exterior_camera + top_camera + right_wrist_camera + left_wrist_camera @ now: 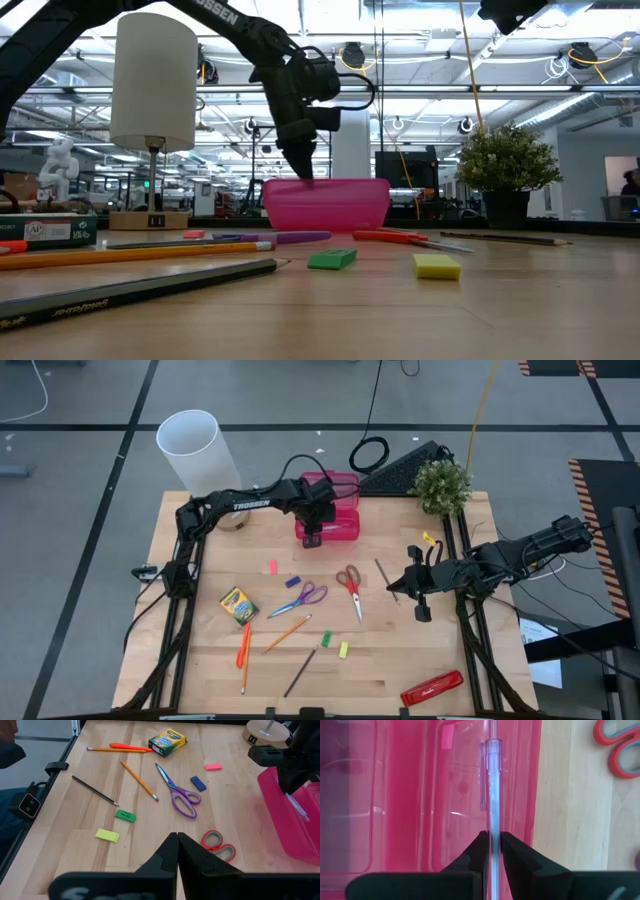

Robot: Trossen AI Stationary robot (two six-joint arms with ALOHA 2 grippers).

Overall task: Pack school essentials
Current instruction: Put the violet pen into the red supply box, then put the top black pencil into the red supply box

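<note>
Landmark: pink case (330, 510), translucent, open, at the table's far edge beside the lamp (190, 445) and the potted plant (440, 485). Left gripper (492, 851): directly over the case, fingers pinched on a clear pen (493, 790) that points down into the case's tray. Right gripper (177, 851): on the plant's side of the case and nearer the table's front, well clear of the case, fingers pressed together and holding nothing. School essentials not yet packed, all on the bare wood in front of the case: pink eraser (272, 567) and blue eraser (293, 582) closest to it; purple scissors (303, 598) and red scissors (351, 586) side by side a little farther out; a dark pencil (384, 577) beside the red scissors on the plant's side; crayon box (238, 603) off towards the lamp's side; then orange pencil (287, 633), orange marker (243, 645), green eraser (326, 638), yellow eraser (343, 649) and another dark pencil (299, 673) farthest from the case. Red stapler (432, 688): near corner, well apart from the case. Step in hand, as judged: depositing the pen. Whether its tip already touches the tray floor cannot be told. Next move calls for parting the fingers low over the tray so the pen drops inside the wall, then lifting straight up clear of the case's rim.
</note>
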